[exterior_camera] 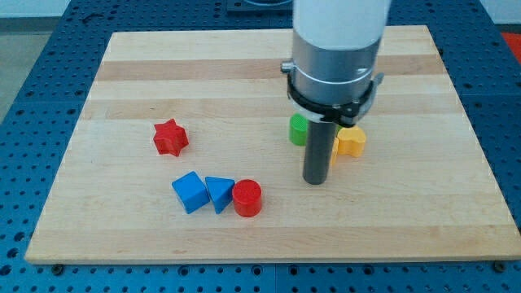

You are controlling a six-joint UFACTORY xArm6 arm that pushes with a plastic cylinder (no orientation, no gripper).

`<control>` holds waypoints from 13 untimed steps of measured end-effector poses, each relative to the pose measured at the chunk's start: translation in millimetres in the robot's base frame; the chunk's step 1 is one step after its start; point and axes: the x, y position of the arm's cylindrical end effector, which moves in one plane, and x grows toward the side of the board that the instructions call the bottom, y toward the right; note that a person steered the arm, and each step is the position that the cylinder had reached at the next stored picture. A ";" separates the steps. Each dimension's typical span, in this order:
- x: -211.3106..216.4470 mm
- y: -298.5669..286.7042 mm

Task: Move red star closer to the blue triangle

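The red star (170,137) lies on the wooden board at the view's left of centre. The blue triangle (218,193) lies below and to the right of it, between a blue cube (190,192) on its left and a red cylinder (247,198) touching its right side. My tip (315,181) rests on the board right of centre, well to the right of the red star and up-right of the red cylinder. It touches no block that I can see.
A green block (299,129) and a yellow block (351,141) sit just behind the rod, both partly hidden by it. The wooden board (122,73) lies on a blue perforated table (32,89). The arm's white body fills the view's top centre.
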 end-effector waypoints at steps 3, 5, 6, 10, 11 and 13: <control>-21.3 3.9; -22.8 -6.2; -14.5 -14.5; -61.9 -68.7; -97.0 -93.6; -113.5 -197.3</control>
